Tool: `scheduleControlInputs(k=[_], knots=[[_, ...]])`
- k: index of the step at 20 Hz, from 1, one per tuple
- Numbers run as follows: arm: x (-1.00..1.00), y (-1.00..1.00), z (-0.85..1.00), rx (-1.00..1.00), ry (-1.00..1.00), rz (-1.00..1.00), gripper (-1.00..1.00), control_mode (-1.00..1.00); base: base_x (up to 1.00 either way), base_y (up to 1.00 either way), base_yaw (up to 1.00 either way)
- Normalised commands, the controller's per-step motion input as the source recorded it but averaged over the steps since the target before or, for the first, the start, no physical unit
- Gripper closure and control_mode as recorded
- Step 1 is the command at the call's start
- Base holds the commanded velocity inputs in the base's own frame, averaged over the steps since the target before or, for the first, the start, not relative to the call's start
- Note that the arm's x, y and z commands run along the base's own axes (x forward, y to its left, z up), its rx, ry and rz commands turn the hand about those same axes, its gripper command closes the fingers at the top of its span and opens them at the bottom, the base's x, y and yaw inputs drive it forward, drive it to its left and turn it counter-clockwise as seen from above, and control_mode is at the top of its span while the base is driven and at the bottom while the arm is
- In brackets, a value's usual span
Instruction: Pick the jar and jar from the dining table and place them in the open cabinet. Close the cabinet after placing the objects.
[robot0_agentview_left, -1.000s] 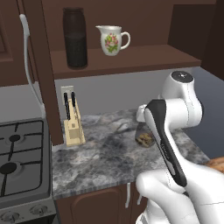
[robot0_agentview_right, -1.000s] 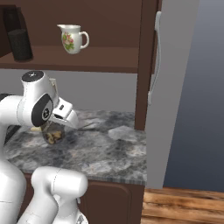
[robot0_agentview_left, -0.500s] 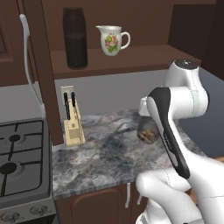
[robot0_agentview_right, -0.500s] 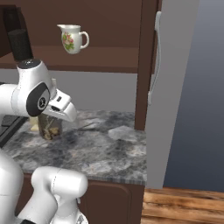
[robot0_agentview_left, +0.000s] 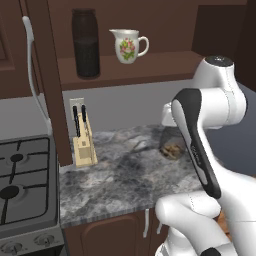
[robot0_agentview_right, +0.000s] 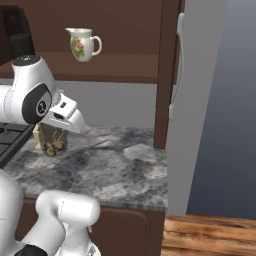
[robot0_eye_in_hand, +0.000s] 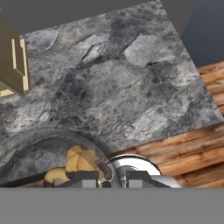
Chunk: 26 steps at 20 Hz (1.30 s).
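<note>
One jar is home already: the tall dark jar (robot0_agentview_left: 86, 44) stands on the cabinet shelf (robot0_agentview_left: 150, 64) beside the white floral jug (robot0_agentview_left: 128, 45), pushed to the left so there is room for its partner. The short glass jar (robot0_agentview_right: 52, 140), with its yellowish bits showing through, hangs just above the marbled surface (robot0_agentview_right: 105, 165), and from the hand view the end effector (robot0_eye_in_hand: 110, 177) is pinching it at the rim, fingers drawn close together on the top so the body hangs upright below. That grip looks chosen to keep the contents level for the lift to the shelf. The knife block (robot0_agentview_left: 84, 136) stands near the stove (robot0_agentview_left: 25, 185), well apart from the jar. The cabinet door (robot0_agentview_right: 192, 95) stands open on the right, waiting to be closed last.
</note>
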Motion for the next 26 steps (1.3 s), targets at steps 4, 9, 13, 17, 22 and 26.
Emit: scheduleControlInputs(k=[4,9,13,17,22,26], knots=[[-0.12,0.00,0.19,-0.01,0.00,-0.03,1.00,-1.00,0.00,0.00,0.00],[-0.05,-0.02,0.20,-0.03,0.00,-0.16,1.00,-1.00,0.00,0.00,0.00],[-0.04,-0.05,0.21,0.00,0.00,-0.26,1.00,-1.00,0.00,0.00,0.00],[-0.02,-0.03,0.23,0.00,0.00,-0.24,1.00,-1.00,0.00,0.00,0.00],[0.00,-0.06,0.24,0.00,0.00,-0.22,1.00,-1.00,0.00,0.00,0.00],[0.00,-0.08,0.20,-0.01,0.00,-0.25,1.00,-1.00,0.00,0.00,0.00]])
